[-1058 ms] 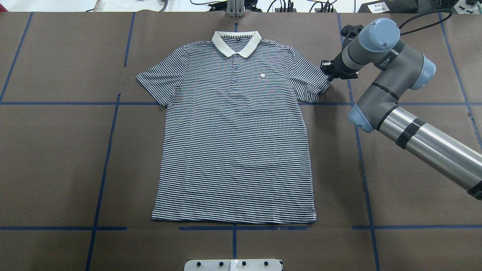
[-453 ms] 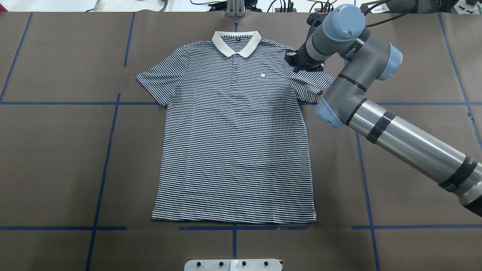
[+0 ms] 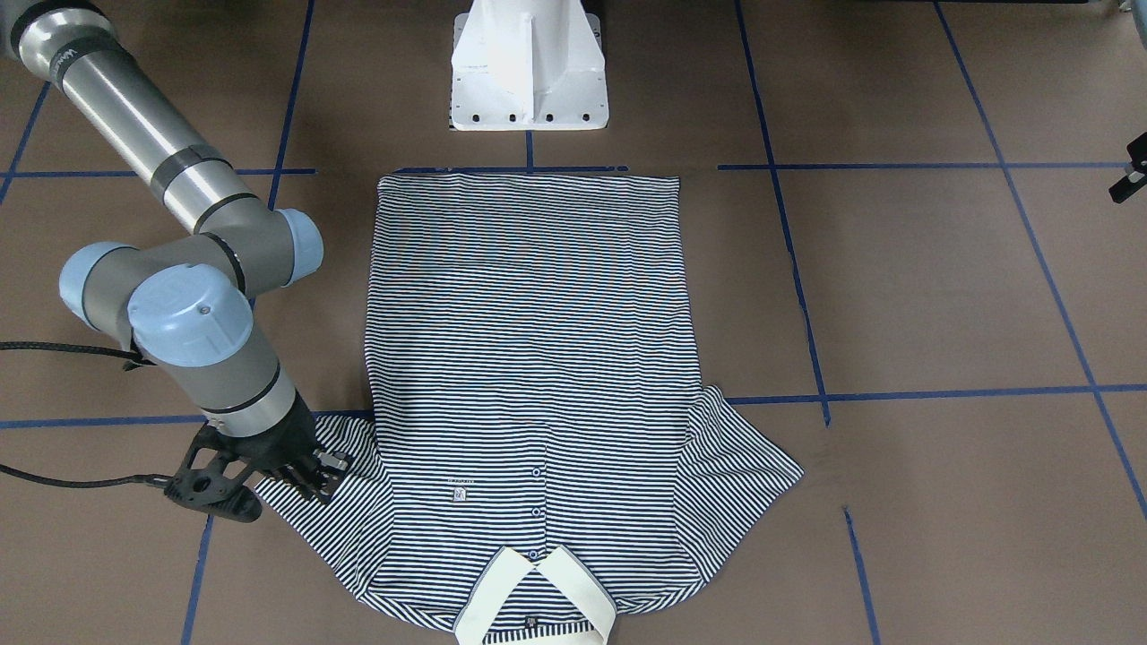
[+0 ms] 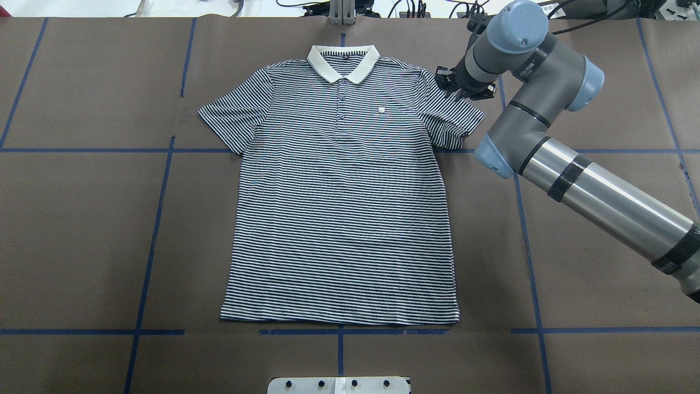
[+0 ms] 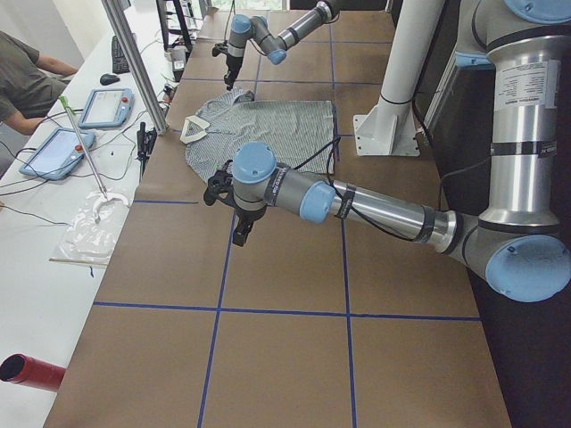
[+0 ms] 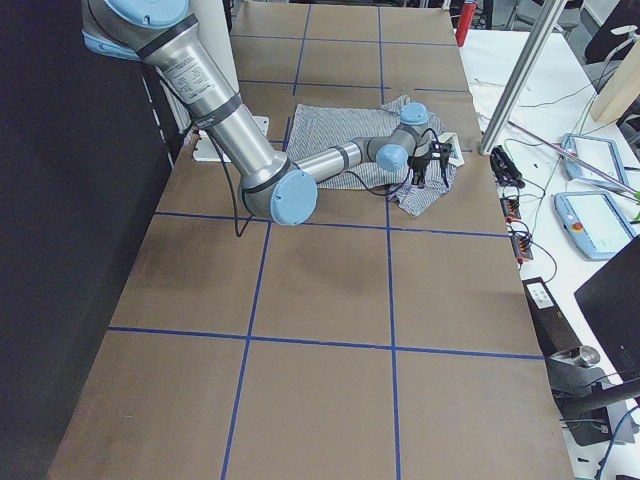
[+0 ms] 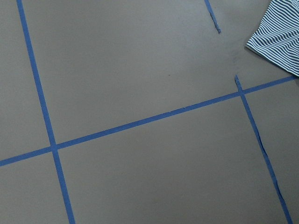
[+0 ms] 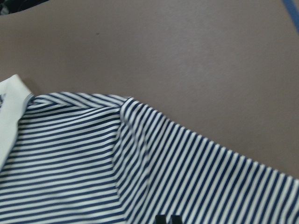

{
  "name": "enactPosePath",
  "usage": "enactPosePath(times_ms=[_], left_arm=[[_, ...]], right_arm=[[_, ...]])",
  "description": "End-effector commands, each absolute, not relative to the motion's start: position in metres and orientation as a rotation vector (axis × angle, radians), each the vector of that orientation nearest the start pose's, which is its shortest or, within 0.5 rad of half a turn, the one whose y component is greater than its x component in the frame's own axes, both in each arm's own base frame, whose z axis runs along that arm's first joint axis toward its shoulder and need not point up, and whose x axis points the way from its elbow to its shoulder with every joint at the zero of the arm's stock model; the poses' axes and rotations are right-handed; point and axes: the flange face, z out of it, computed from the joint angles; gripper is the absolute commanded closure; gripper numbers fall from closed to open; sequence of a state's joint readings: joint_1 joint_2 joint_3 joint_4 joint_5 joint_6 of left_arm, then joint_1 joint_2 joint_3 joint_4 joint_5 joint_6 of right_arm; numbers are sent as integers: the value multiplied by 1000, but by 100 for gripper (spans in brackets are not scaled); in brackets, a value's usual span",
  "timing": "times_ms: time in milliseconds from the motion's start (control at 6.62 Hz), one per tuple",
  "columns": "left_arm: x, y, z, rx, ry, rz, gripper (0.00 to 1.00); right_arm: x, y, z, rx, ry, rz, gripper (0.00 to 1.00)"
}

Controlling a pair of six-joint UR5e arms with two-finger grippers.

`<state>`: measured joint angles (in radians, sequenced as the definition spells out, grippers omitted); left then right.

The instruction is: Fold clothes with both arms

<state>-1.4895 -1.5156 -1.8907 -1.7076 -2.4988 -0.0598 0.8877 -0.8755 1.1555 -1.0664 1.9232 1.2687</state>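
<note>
1. The black two-finger right gripper [image 4: 455,86] hangs at the sleeve seam of the navy-and-white striped polo shirt [image 4: 344,208], at 2 o'clock from its middle. It is nearly closed and holds nothing.
2. The black left gripper [image 5: 239,234] hangs over the brown paper-covered table [image 4: 82,219]; its opening is unclear.
3. The shirt lies flat, collar at 12 o'clock.

The shirt [image 4: 339,208] is showing thin navy-and-white stripes and a cream collar [image 4: 321,64]. The worktop [image 4: 82,230] is lying brown, crossed by blue tape lines [image 4: 82,149]. At upper right, the arm [image 4: 612,203] is gleaming silver-grey, wearing light blue caps [image 4: 517,26].
</note>
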Motion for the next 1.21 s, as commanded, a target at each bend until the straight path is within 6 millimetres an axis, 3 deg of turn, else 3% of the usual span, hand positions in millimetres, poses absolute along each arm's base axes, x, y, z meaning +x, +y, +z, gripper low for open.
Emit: enactPosePath(times_ms=[0,302,1058], left_arm=[[-15,-473,499,310,939,208,0],[-15,-472,496,316,939,210,0],[-15,-472,496,314,940,208,0]], right_arm=[[-393,-684,416,145,-781,434,34],[-396,-677,445,110,-744,439,37],[-410,-669,437,104,-757,420,39]])
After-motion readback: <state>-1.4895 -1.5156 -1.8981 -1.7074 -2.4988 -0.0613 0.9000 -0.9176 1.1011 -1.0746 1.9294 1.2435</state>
